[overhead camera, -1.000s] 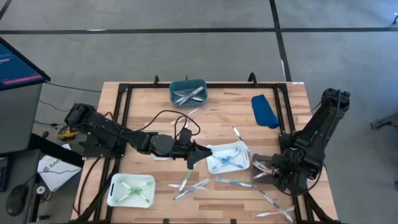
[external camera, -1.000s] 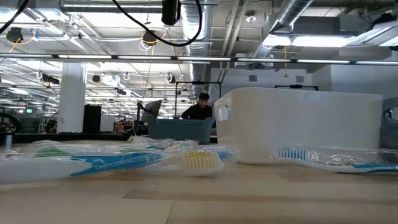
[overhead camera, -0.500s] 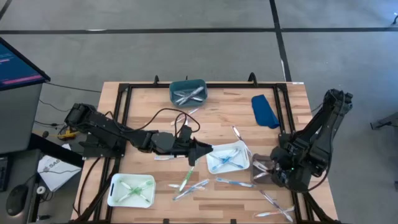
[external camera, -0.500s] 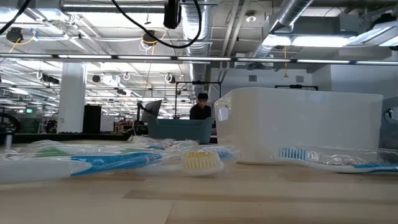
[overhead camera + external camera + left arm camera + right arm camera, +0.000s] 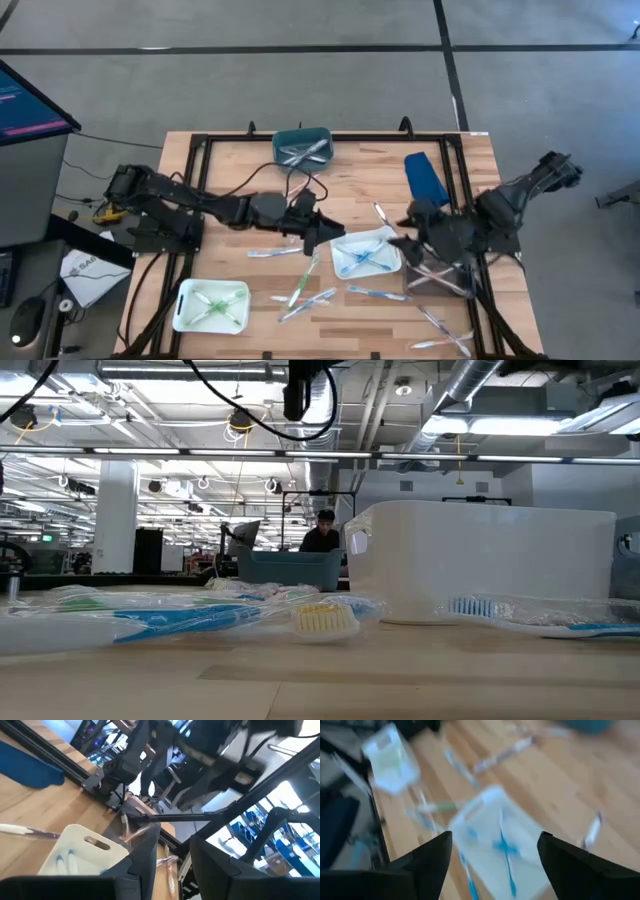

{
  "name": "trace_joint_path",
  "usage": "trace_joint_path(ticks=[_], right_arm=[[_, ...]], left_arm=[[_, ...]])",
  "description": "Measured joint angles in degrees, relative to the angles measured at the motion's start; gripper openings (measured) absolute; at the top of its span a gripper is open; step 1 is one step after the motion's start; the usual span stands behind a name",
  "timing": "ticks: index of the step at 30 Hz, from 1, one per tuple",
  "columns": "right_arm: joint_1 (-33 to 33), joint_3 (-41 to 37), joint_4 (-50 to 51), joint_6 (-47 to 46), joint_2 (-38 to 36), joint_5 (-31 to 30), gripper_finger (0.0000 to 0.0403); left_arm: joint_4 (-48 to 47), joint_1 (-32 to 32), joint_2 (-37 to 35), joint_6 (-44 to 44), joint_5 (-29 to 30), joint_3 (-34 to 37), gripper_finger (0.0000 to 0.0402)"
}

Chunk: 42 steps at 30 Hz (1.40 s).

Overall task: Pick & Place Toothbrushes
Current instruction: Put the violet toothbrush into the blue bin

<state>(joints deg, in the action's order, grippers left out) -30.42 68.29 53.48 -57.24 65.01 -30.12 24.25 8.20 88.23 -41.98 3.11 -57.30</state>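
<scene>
Looking straight down, the left gripper (image 5: 318,236) hangs at the middle of the table (image 5: 355,190), just off the white tray (image 5: 368,252) holding blue toothbrushes (image 5: 362,258); whether it grips anything, I cannot tell. The right gripper (image 5: 410,232) sits beside that tray's other side, near the right edge. More toothbrushes lie loose toward the front edge, with some in the teal tray (image 5: 302,146) at the back edge.

From table height, a wrapped toothbrush (image 5: 180,618) lies close up, the white tray behind.

The left wrist view shows dark fingers (image 5: 145,862) partly apart, tray past them.

The right wrist view shows its fingers (image 5: 427,860) spread wide, empty, over the tray.
</scene>
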Motion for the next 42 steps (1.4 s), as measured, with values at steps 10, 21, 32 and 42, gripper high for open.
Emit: trace_joint_path(ticks=[10, 21, 32, 42], right_arm=[[17.0, 0.0, -13.0, 5.5, 0.0, 0.1, 0.0285], [24.9, 0.0, -9.6, 3.2, 1.5, 2.6, 0.0285], [31.0, 0.0, -12.4, 5.1, 9.8, 13.9, 0.0286], [32.1, 0.0, -24.6, 11.7, 14.0, 23.9, 0.0286]], left_arm=[[-9.4, -3.1, 0.0, 4.4, -3.2, 0.7, 0.0111], [-9.5, -3.1, 0.0, 3.1, -3.7, 4.2, 0.0111], [-22.8, -6.8, -2.3, 2.4, -4.5, 5.8, 0.0101], [-47.2, -13.9, -6.4, 4.0, 0.1, 5.8, 0.0063]])
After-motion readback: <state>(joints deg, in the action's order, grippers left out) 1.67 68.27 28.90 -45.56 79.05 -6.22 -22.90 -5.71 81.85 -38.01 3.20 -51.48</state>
